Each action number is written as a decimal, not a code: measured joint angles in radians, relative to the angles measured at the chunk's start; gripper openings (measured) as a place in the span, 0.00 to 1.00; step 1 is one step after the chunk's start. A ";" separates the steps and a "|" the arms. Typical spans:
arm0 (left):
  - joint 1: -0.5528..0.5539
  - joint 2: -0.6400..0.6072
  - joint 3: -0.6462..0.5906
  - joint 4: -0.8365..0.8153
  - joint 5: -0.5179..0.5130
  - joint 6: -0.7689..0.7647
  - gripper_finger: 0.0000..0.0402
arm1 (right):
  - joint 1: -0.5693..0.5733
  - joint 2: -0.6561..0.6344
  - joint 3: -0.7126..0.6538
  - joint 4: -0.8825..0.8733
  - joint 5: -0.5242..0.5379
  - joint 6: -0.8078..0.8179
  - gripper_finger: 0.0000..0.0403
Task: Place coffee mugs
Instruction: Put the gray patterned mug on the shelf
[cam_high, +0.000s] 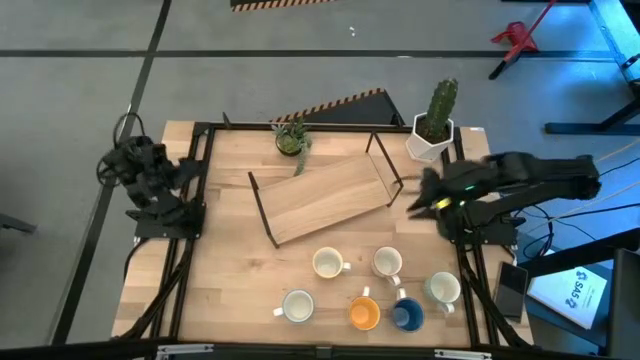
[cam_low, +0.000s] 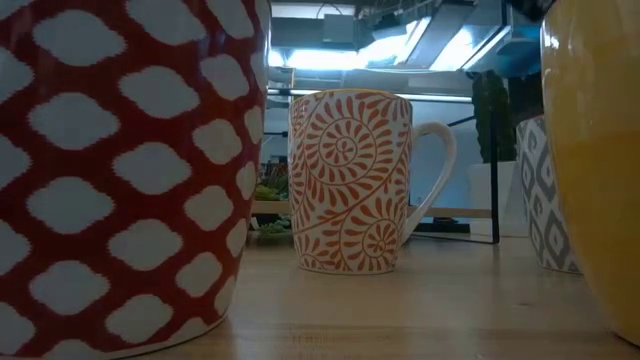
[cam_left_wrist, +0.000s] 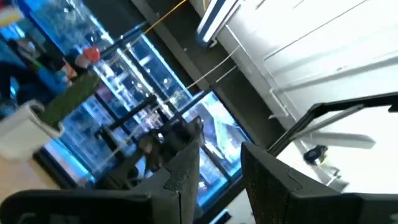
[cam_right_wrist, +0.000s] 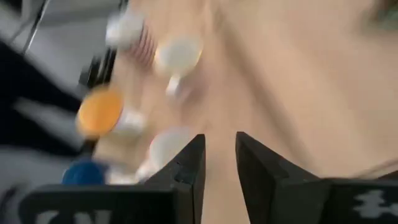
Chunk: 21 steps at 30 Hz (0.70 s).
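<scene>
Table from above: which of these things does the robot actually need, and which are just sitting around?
Needed: six coffee mugs, four white, one orange, one blue; probably the wooden shelf.

Just there: cactus pot, small green plant.

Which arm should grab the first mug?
Right, probably. Its tool hangs over the table beside the wooden rack, nearer the mugs. The left tool sits back at the table's edge.
</scene>
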 joint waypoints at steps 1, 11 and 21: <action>0.000 0.023 0.031 -0.018 -0.006 0.026 0.28 | 0.013 0.027 0.000 -0.031 -0.028 0.023 0.19; 0.000 0.309 0.354 -0.160 -0.206 0.311 0.28 | 0.253 0.192 0.001 -0.094 0.093 0.292 0.19; 0.000 0.409 0.409 -0.245 -0.206 0.305 0.28 | 0.371 0.294 -0.091 -0.086 0.217 0.598 0.44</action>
